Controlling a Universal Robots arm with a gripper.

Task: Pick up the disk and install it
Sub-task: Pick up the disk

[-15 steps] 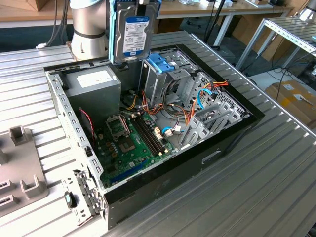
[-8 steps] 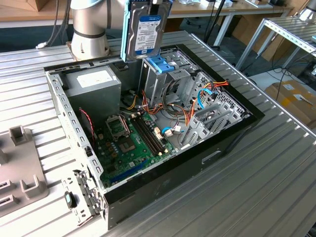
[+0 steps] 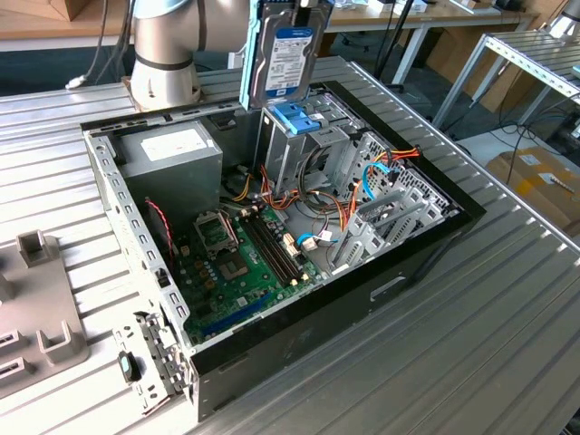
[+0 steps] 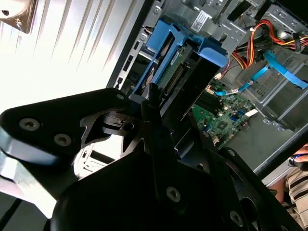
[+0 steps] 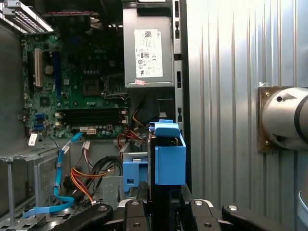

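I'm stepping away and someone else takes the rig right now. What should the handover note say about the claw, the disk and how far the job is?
Claw: shut on the disk, holding it upright in the air.
Disk: over the open computer case, right above the metal drive cage.
Done: the disk is picked up and brought over the case.
Left: the disk is not yet seated in the cage.

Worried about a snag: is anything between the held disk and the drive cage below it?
Nothing visible does. The disk hangs upright above the drive cage; a blue bracket sits in the cage beside its path.
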